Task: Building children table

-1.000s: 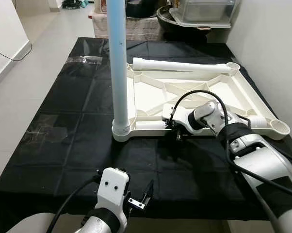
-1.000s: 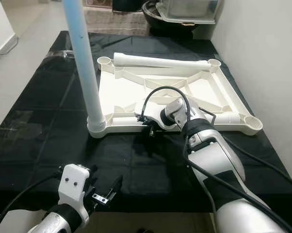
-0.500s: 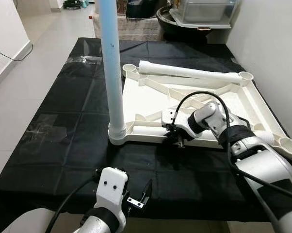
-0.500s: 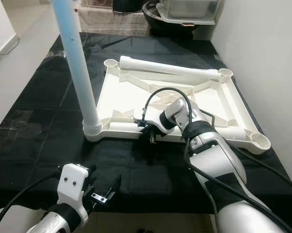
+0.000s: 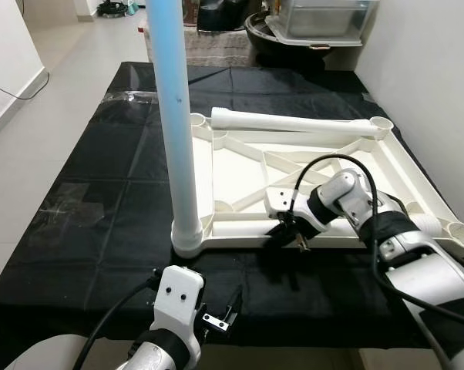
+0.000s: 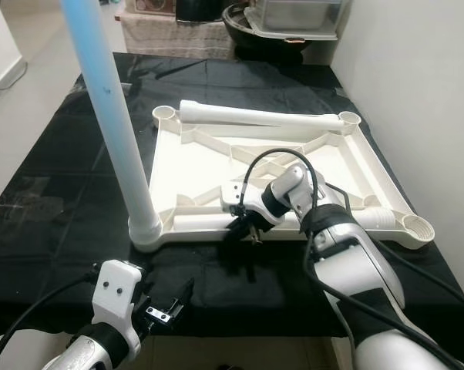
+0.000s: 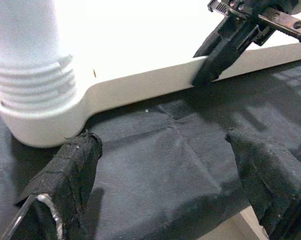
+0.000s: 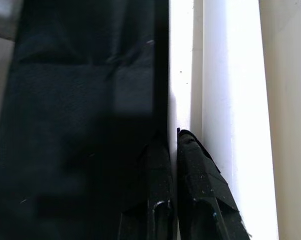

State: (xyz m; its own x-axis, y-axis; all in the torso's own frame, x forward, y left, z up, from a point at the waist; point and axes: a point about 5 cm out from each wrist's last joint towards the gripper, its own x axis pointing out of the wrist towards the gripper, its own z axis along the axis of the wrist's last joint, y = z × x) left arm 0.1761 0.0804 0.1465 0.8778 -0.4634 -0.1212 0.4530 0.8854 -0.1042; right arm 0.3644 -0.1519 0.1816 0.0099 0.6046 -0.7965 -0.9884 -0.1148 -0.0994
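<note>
Shifted tabletop point(image 5: 324, 166), near rim in right pincer point(image 5: 288, 235).

Floor point(image 5: 55, 46), pale tile; black cloth point(image 5: 116, 185) spread over a work table. On the cloth: inverted white tabletop point(image 5: 324, 166); tape strip point(image 5: 132, 94) near far corner.

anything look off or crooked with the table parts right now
Nothing looks damaged. The white tabletop lies upside down on the black cloth, slightly askew to its edges. Only one blue leg stands in a corner socket; another leg lies loose along the far rim. The right gripper pinches the near rim.
</note>
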